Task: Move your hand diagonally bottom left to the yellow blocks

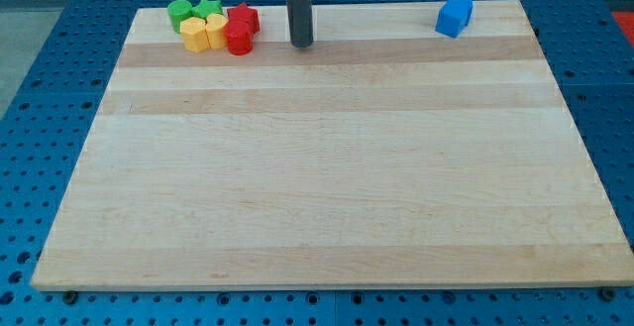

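Note:
Two yellow blocks sit side by side near the view's top left: one (194,36) on the left, one (215,31) on the right. Two green blocks lie just above them, a rounded one (180,11) and a star-like one (208,9). A red round block (238,38) and a red star-like block (245,16) touch the yellows on their right. My tip (301,43) rests on the board to the right of this cluster, apart from the red blocks. A blue block (455,14) stands at the top right.
The wooden board (327,167) lies on a blue perforated table (50,118). The rod comes down from the view's top edge.

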You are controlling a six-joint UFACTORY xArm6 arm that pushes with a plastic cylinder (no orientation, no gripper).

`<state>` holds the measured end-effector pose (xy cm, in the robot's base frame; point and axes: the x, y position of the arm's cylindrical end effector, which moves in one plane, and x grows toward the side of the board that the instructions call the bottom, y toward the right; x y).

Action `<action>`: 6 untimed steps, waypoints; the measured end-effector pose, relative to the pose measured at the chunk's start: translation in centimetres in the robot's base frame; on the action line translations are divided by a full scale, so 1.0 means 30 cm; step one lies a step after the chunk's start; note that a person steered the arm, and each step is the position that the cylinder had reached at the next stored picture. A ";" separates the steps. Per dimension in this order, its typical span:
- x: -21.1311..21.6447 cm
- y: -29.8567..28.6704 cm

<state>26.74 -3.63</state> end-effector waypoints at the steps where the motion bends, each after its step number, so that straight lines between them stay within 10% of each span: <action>1: -0.002 0.001; 4: 0.226 -0.151; 6: 0.270 -0.664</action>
